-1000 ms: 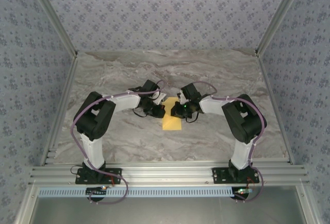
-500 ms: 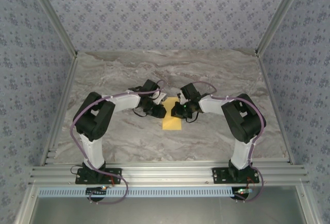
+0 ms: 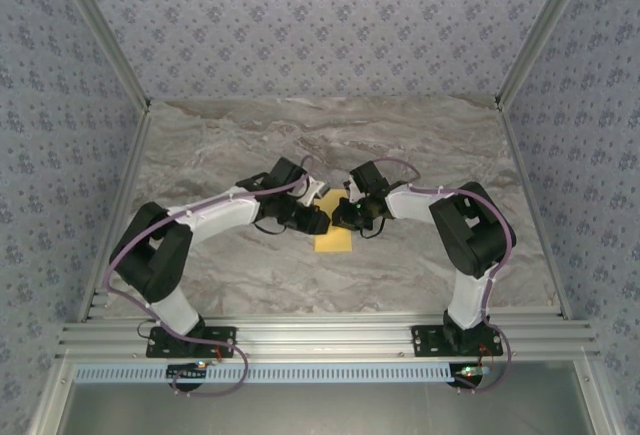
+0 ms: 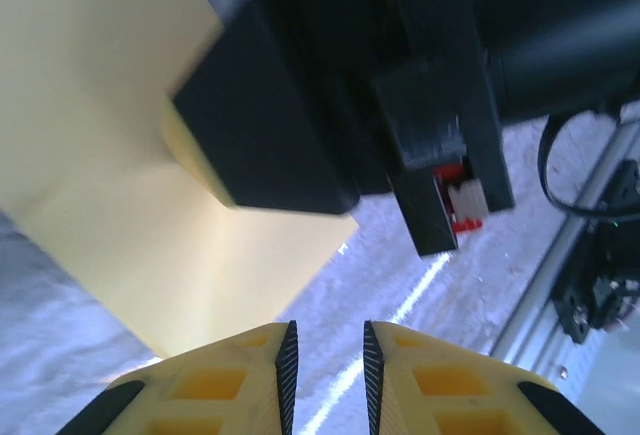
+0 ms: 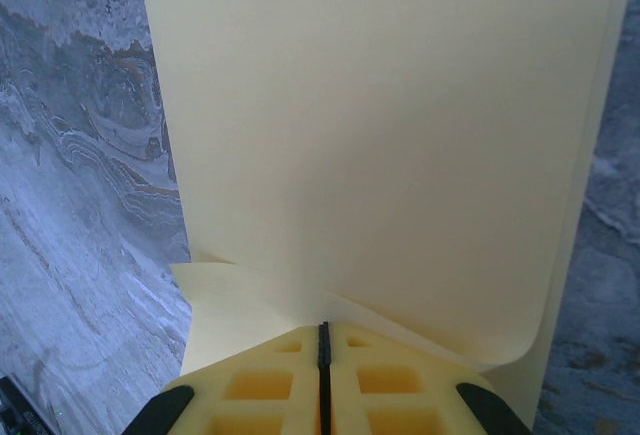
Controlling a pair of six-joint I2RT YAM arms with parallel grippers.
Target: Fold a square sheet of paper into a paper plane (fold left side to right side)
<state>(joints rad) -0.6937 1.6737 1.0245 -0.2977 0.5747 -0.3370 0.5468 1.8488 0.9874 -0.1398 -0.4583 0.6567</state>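
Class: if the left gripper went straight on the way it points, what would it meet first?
Probably the left gripper meets the bare marble table first, beside the corner of the square sheet of paper. The right arm's black housing lies further along, though depth is unclear.

1. The top external camera sits high above and behind the arm bases (image 3: pixel 190 340), looking down and forward over the whole marble table (image 3: pixel 420 145) from far off
2. The left wrist camera rides just behind the left gripper (image 4: pixel 325 380), low and very near the square sheet of paper (image 4: pixel 110 155), facing across it to the right arm (image 4: pixel 420 65) and a metal rail (image 4: pixel 570 245)
3. The right wrist camera looks past the right gripper (image 5: pixel 323 355), close over the sheet
4. All three share the sheet and the marble around it
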